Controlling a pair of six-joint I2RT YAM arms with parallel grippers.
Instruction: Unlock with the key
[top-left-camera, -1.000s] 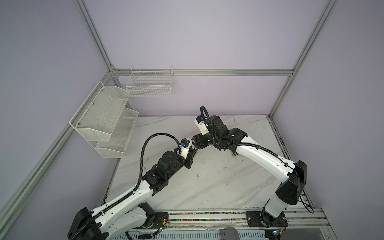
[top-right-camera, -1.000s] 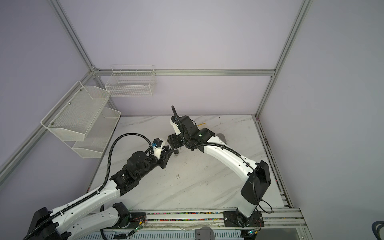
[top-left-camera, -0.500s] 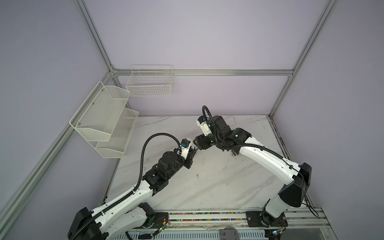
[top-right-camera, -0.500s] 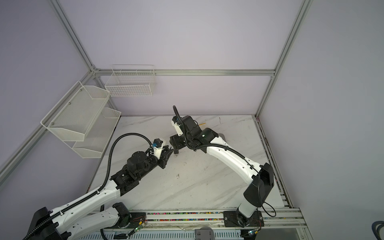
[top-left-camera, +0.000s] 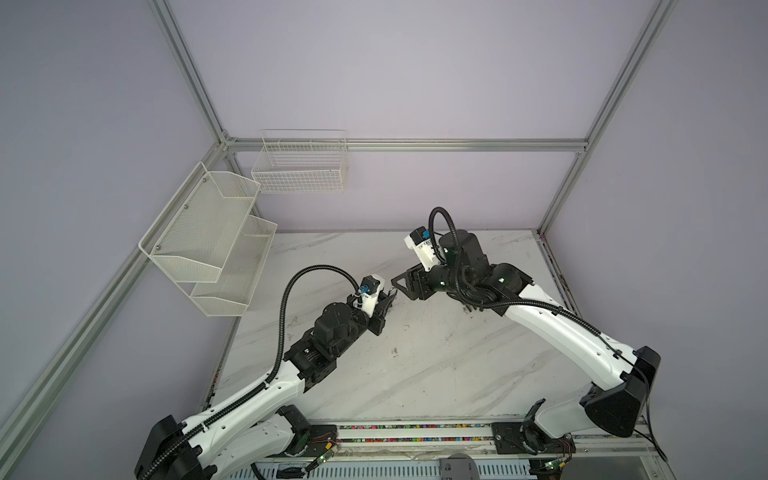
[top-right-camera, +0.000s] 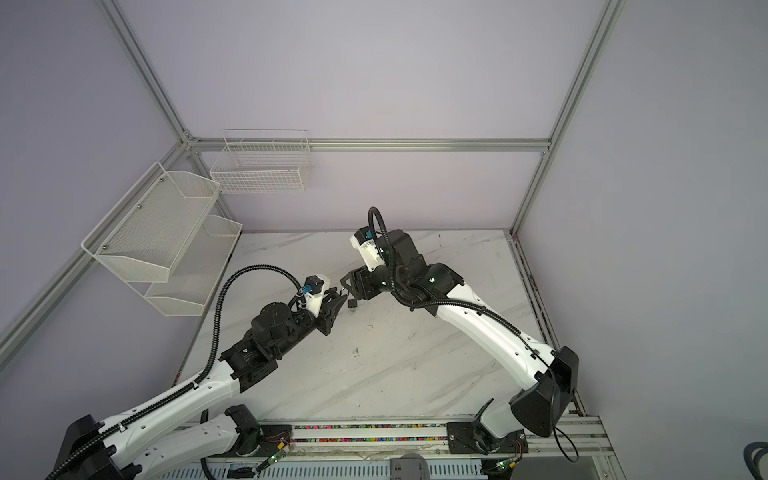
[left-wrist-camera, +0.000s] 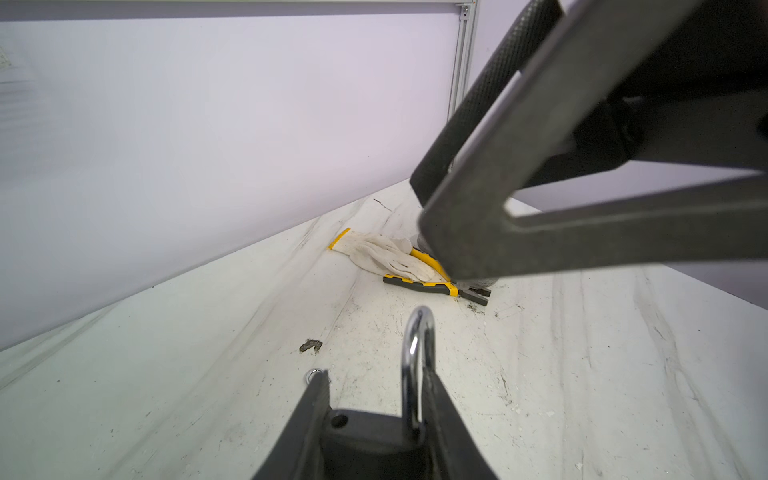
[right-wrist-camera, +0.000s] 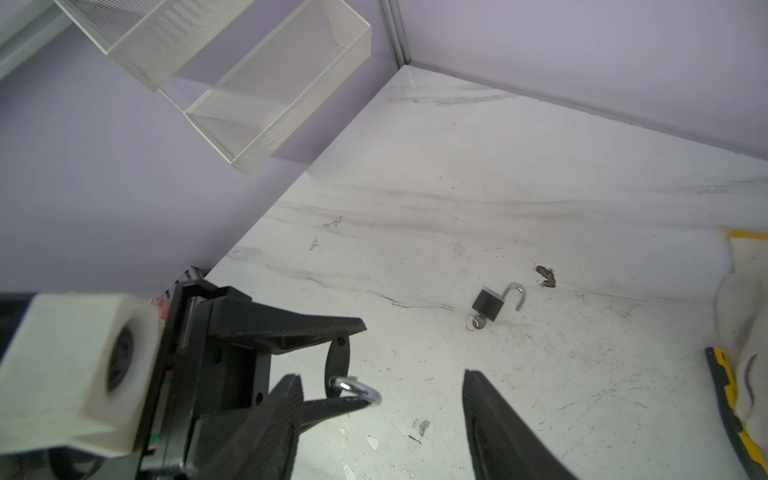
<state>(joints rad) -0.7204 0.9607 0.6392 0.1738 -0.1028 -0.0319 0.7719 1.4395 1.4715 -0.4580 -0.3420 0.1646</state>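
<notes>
A bright steel shackle (left-wrist-camera: 417, 345) was seen pinched between the narrowly parted fingers of the left gripper (left-wrist-camera: 376, 376), over the middle of the table (right-wrist-camera: 498, 187). The lock body behind it was largely hidden. Just beyond the fingertips a small black padlock (right-wrist-camera: 489, 304) lay flat on the marble-patterned top. Its polished hoop was swung open, and the key (right-wrist-camera: 478, 322), with a thin wire ring, was seated in its base. The right gripper (top-right-camera: 348, 286) was held over that spot, jaws wide apart and nothing between them.

The padlock on the table was judged already released. What was left to be done with the gripped lock could not be told. Were the key to be fetched, it was judged best pinched by its flat head, not by the loose ring. It would then be drawn straight out along the keyway, with the small, smooth body kept from skating on the slick top. The gripped lock was best kept steady, keyway turned toward the right arm.

Farther right, a knitted white glove (left-wrist-camera: 382, 251) with a yellow cuff was draped over yellow-and-black pliers (left-wrist-camera: 432, 284). On the left wall, white mesh shelves (top-left-camera: 208, 232) were mounted, and on the back wall a wire basket (top-left-camera: 301, 166).
</notes>
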